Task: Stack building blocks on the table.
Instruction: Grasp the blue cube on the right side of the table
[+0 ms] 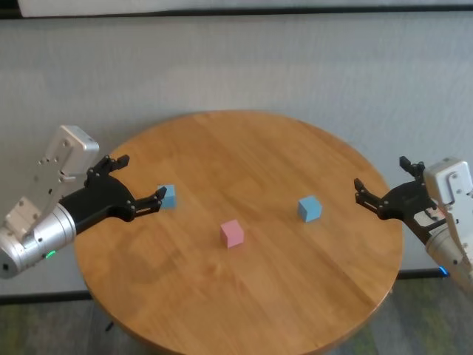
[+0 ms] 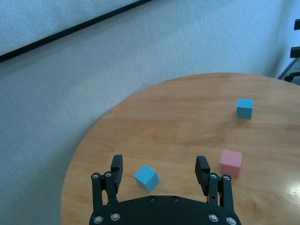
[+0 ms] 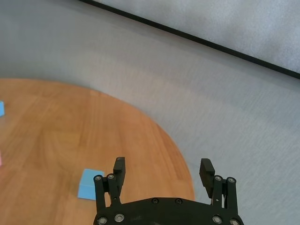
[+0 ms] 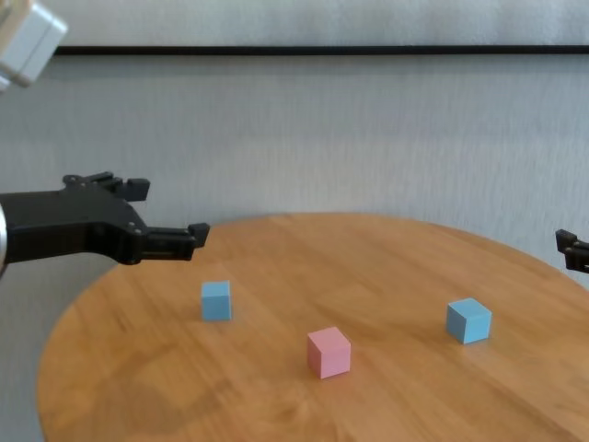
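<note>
Grey wall behind, the round table (image 1: 244, 310) holds three blocks lying apart, none stacked: all the stacking is left. Left gripper (image 1: 137, 185) hovers with jaws spread just beside the left blue block (image 1: 168, 196); right gripper (image 1: 382, 190) waits spread-open at the table's right edge. Pink block (image 1: 231, 233) sits between, right blue block (image 1: 310, 208) nearer the right gripper.

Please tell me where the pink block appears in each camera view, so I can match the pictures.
Head view: pink block at table centre.
Left wrist view, beyond the left gripper.
Right wrist view: only a sliver at the picture edge.
Chest view, front centre.
Shared landmark: the round table.
</note>
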Tool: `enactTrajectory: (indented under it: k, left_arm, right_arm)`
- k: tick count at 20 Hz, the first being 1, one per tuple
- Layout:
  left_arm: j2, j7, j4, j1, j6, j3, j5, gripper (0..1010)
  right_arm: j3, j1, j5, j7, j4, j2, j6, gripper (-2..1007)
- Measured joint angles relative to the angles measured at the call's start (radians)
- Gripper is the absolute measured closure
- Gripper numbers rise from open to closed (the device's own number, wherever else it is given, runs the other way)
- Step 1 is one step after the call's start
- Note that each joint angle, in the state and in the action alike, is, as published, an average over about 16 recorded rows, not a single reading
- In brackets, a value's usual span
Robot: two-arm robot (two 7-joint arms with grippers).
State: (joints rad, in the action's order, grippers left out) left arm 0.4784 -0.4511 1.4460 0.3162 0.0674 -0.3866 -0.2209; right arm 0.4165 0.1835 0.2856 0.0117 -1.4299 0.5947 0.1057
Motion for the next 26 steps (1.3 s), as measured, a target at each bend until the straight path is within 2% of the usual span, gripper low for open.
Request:
enactTrajectory:
  k: [5, 9, 12, 15, 19, 26]
  left_arm:
    - [0.026, 0.018, 0.046, -0.038, 0.011, 0.026, -0.005, 9]
    - [0.026, 0.017, 0.045, -0.039, 0.012, 0.026, -0.004, 9]
    - [0.022, 0.015, 0.038, -0.034, 0.009, 0.023, -0.004, 9]
    - [0.019, 0.013, 0.032, -0.029, 0.007, 0.020, -0.004, 9]
    - [0.016, 0.011, 0.027, -0.025, 0.005, 0.017, -0.003, 9]
    - [0.013, 0.010, 0.021, -0.020, 0.002, 0.014, -0.003, 9]
  right_arm:
    - [-0.025, -0.016, 0.042, 0.034, -0.033, -0.002, -0.058, 5]
    - [-0.039, -0.030, 0.074, 0.068, -0.068, 0.002, -0.111, 5]
    - [-0.039, -0.038, 0.085, 0.093, -0.090, 0.006, -0.148, 5]
    - [-0.032, -0.039, 0.082, 0.113, -0.101, 0.006, -0.178, 5]
    - [-0.020, -0.034, 0.065, 0.128, -0.101, -0.002, -0.199, 5]
    - [-0.012, -0.012, 0.041, 0.124, -0.072, -0.043, -0.238, 5]
